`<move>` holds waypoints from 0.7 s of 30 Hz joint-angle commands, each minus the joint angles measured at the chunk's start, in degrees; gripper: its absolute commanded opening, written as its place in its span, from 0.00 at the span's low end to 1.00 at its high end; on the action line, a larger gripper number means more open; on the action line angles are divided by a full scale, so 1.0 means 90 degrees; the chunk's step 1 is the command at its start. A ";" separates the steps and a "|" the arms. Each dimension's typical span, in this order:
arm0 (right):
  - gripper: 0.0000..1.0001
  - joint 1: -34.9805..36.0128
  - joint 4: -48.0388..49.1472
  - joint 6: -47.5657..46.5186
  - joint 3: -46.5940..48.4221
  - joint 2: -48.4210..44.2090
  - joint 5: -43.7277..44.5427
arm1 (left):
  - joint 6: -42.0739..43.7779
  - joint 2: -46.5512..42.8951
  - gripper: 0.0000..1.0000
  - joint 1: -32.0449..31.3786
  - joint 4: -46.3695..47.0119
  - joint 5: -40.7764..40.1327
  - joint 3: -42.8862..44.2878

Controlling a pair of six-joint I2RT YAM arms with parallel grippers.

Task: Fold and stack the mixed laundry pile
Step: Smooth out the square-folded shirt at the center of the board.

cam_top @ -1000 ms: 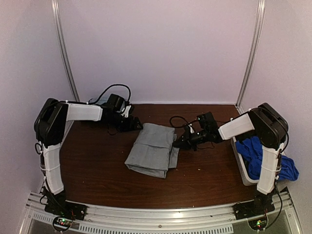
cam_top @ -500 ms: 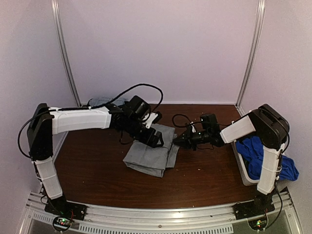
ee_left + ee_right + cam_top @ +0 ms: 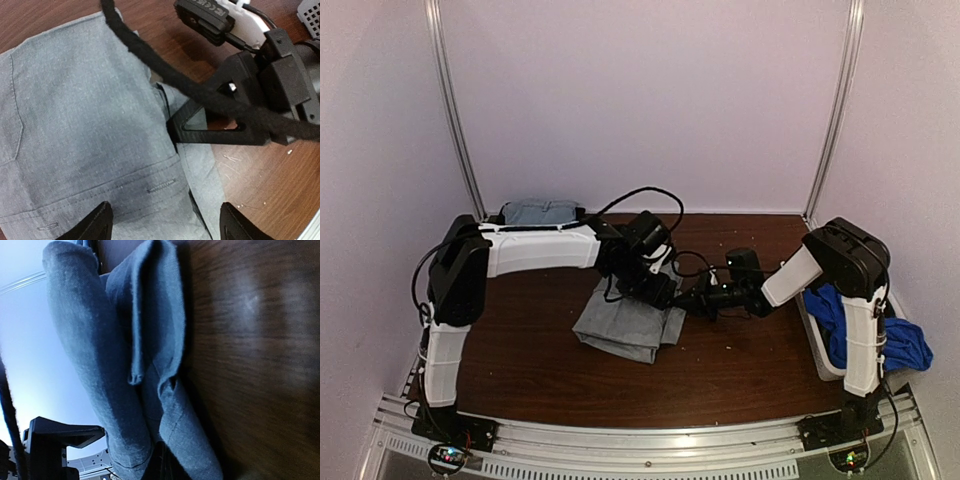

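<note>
Left gripper: mine, the left gripper (image 3: 167, 226), is hanging just above the grey trousers (image 3: 90, 125), jaws spread wide and nothing between them.
Left fingertips: both black fingertips (image 3: 102, 222) show at the bottom of my left wrist view, one over the stitched waistband area, the other out past the cloth's right edge.
Left arm: it reaches across from the left side to the middle of the table (image 3: 520, 340), elbow bent, wrist pointing down at the cloth.
Right gripper: my right gripper (image 3: 176, 131) is closed, its tips pushed in low against the trousers' right edge with a fold of that edge nipped between them.
Right wrist view: layers of grey cloth fill the picture right up to the tips, with dark wood beside them.
Grey trousers: folded into a rough rectangle, lying flat at the centre of the table, between my two arms.
Cable: a black cable (image 3: 150, 60) runs across my left wrist view, over the trousers and the right gripper.
Folded grey garment: a second folded grey garment (image 3: 540, 212) sits at the back left corner, well apart from the trousers.
Royal-blue garment: the royal-blue garment (image 3: 850, 310) is heaped in the white bin (image 3: 812, 340) at the right edge, spilling over its far side.
</note>
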 commanded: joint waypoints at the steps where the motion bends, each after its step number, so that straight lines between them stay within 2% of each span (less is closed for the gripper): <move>1: 0.03 0.0044 0.0570 0.0390 -0.0077 0.0250 0.0105 | -0.0133 0.0430 0.73 -0.0005 -0.0350 -0.0429 0.0416; 5: 0.03 0.0054 0.0830 0.0554 -0.0133 0.0366 0.0092 | -0.0073 0.0698 0.68 -0.0016 -0.0583 -0.0497 0.0703; 9: 0.03 0.0069 0.0711 0.0493 -0.0102 0.0378 0.0096 | 0.0057 0.0744 0.57 -0.0057 -0.0611 -0.0573 0.0706; 18: 0.02 0.0108 0.0476 0.0371 -0.0092 0.0433 0.0116 | 0.0295 0.0153 0.13 -0.0056 -0.0470 0.0001 0.0513; 21: 0.02 0.0108 0.0485 0.0381 -0.0114 0.0464 0.0120 | 0.0371 -0.0036 0.03 -0.0054 -0.0484 0.0180 0.0455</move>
